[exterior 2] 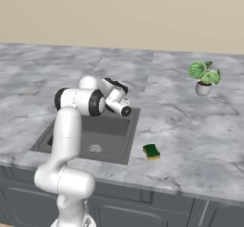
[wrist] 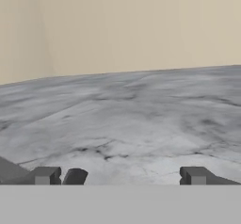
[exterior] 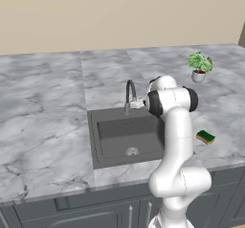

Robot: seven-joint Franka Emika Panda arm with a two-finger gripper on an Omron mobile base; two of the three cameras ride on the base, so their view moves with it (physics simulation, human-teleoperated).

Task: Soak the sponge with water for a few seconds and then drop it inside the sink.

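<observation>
The grey marbled desk (exterior: 43, 126) runs wide under a plain beige wall (exterior: 119, 11), with dark cabinet fronts (exterior 2: 143, 207) below its front edge. Set into it is the dark grey sink (exterior: 115, 131), a round silvery drain (exterior: 132, 151) on its floor and a thin curved faucet (exterior: 129, 94) at its back rim. The white arm (exterior: 177, 145) rises in front of the basin and bends over its right side. A small potted plant (exterior 2: 204, 78) stands far back to the right. The tool (wrist: 120, 175) hangs by the faucet above the sink's back right corner, its two dark fingertips (wrist: 46, 175) spread wide with the faucet's dark end showing between them, looking out over bare marble. The sponge (exterior 2: 151, 151) lies flat on the desk just right of the sink's front corner, green side up, well apart from the tool.
</observation>
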